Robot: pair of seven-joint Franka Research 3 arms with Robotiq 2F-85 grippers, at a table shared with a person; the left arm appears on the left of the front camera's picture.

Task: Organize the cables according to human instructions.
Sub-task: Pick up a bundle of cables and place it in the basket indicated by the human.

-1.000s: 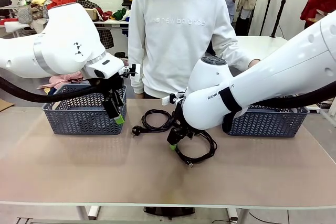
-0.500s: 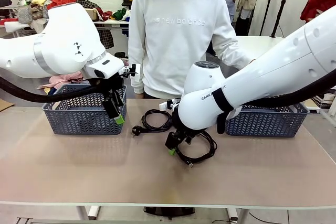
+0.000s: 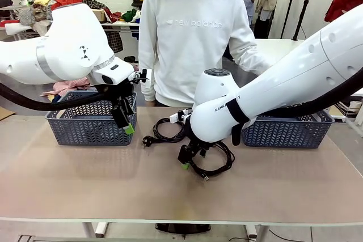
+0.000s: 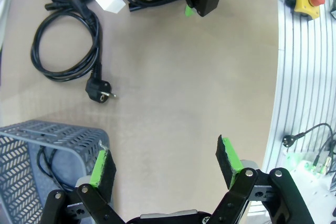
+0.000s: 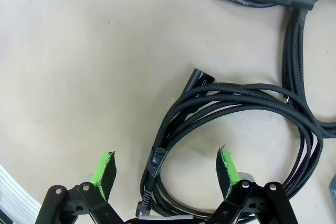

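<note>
Cables (image 5: pixel 247 95) lie coiled mid-table; the right gripper (image 5: pixel 164 162), jaws wide and empty, straddles one, apparently to lift it, while the left gripper (image 4: pixel 165 156) hovers open, empty.

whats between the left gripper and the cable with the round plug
Bare table, in the left wrist view: nothing lies between the left gripper and that cable.

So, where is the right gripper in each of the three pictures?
Front view: the right gripper, centre, just above the table.
Left wrist view: top edge, right of centre.
Right wrist view: bottom edge, jaws apart.
Shared landmark: the black cables beside it.
</note>
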